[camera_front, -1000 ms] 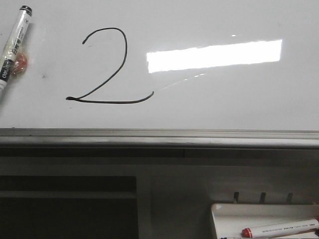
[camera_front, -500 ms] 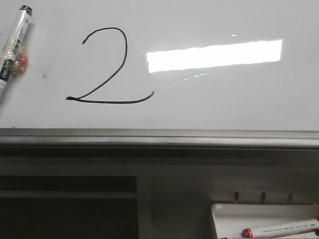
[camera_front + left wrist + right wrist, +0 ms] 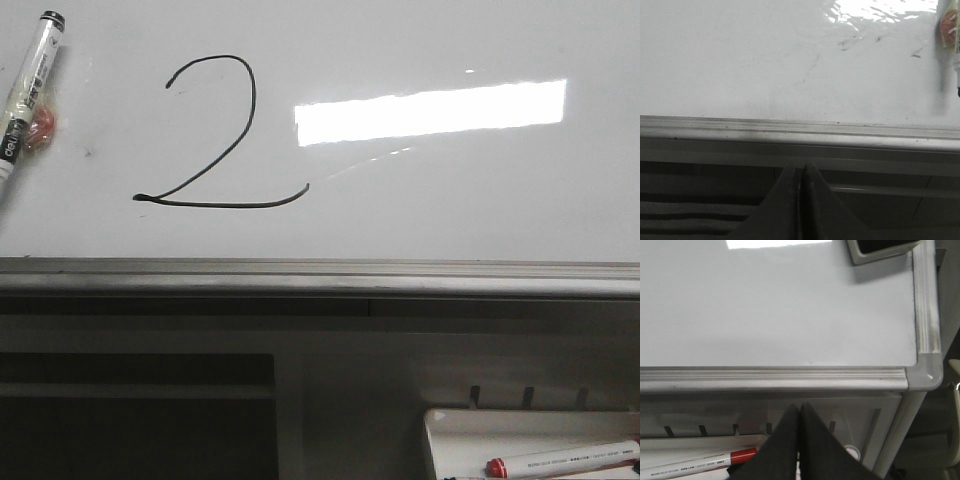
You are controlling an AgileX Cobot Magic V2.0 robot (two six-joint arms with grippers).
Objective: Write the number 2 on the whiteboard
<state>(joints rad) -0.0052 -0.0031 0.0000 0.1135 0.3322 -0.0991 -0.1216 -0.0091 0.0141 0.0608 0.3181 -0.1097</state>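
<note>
Nearest the camera in the front view: small white tray [image 3: 470, 440] at lower right, below the board edge, holding a red-capped marker [image 3: 560, 459] lying roughly flat, cap end toward the right. Three dark slots show in the panel just above the tray.

Left pincer [image 3: 800, 200]: seen only in the left wrist view, fingers pressed together tip to tip, nothing between them. It sits off the board, on the near side of the grey frame.

Right pincer [image 3: 799, 440]: seen only in the right wrist view, likewise closed on nothing, fingers meeting in a narrow seam. It sits near the board's rounded right corner, above the tray with the red-capped marker [image 3: 695, 466].

Next: grey metal frame edge [image 3: 320, 275] running the full width of the front view.

Beyond it, the whiteboard [image 3: 450, 210], glossy, with a bright rectangle of reflected light right of centre.

The number 2 [image 3: 215, 135] is drawn on the left-centre of the whiteboard in thin black line: looped top, diagonal stroke, long flat base whose tail turns up slightly at the right end, close to the lower left corner of the reflection.

Farthest left: a black-capped marker [image 3: 28, 85] lying tilted on the board, cap toward the far edge, with a small reddish object [image 3: 42, 128] touching its side. A dark grey object [image 3: 880, 250] sits at the far right of the board in the right wrist view; what it is cannot be told.
</note>
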